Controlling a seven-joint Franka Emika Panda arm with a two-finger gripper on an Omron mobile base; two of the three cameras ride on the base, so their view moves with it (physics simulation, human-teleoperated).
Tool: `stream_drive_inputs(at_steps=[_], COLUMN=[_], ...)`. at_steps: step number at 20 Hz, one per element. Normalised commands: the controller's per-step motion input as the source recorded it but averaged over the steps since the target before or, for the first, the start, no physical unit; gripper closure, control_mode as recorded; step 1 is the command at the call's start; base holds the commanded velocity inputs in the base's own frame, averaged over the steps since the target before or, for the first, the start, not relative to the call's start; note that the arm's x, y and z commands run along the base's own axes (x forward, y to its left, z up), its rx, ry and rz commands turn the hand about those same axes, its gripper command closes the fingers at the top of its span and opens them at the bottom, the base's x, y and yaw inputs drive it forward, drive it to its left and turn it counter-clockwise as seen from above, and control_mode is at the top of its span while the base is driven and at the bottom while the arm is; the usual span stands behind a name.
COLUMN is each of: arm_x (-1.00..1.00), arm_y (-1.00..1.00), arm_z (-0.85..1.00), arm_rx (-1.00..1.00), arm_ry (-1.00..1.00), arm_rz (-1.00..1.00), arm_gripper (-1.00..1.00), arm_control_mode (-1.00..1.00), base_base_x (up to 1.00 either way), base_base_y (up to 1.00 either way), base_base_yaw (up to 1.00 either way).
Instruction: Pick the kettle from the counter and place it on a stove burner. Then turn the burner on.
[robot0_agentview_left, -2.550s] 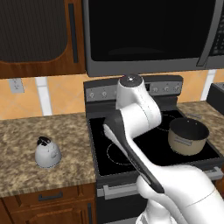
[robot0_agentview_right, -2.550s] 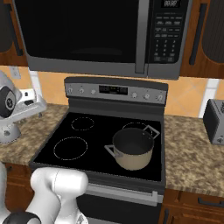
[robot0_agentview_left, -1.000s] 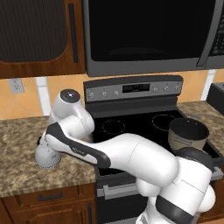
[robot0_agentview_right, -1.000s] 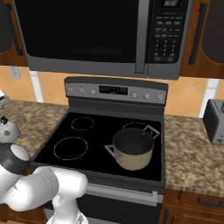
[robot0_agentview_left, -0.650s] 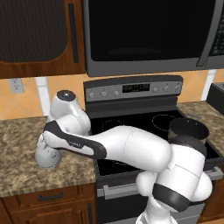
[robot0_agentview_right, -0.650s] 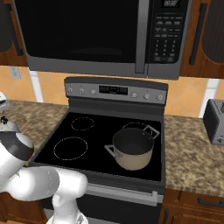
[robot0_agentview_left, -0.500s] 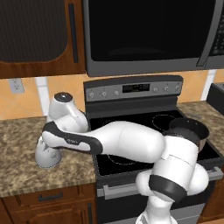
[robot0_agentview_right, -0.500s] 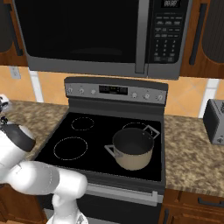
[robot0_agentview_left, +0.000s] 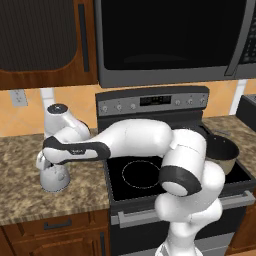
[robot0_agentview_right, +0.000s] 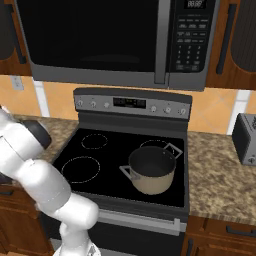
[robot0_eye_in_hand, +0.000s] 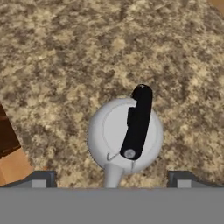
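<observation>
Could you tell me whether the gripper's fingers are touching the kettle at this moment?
Apart. In the hand view the fingertips stand wide on either side of the kettle, with speckled counter showing between each and its body.

In the left base view the arm (robot0_agentview_left: 80, 150) is covering the kettle's (robot0_agentview_left: 54, 177) top and handle, and its elbow is hiding much of the pot (robot0_agentview_left: 224, 152) right of the kettle. In the hand view the lower edge is cutting off the fingers (robot0_eye_in_hand: 39, 179) and the kettle's spout.

Dark microwave (robot0_agentview_right: 100, 42) (wood cabinets (robot0_agentview_left: 45, 42) beside) on orange wall (robot0_agentview_left: 30, 112).
</observation>
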Motion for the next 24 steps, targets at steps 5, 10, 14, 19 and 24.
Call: stream_drive_inputs(at_steps=[5,10,14,19,24], arm_x=[0.2,0.11,0.06,0.08,0.24], arm_y=[0.06,0.0,0.04,0.03,0.01], arm_z=[-0.15,-0.41,-0.32,-0.32,-0.16], arm_rx=[-0.02,-0.04,0.0,0.0,0.0], arm_ry=[0.0,0.0,0.0,0.0,0.0], arm_rz=[-0.01,0.0,0.0,0.0,0.0], arm_gripper=[-1.0,-1.0,-1.0,-1.0,-1.0], arm_control_mode=[-1.0,-1.0,-1.0,-1.0,-1.0], base_base_x=[0.0,0.0,0.0,0.0,0.0], base_base_y=[0.0,0.0,0.0,0.0,0.0], base_base_yaw=[0.0,0.0,0.0,0.0,0.0])
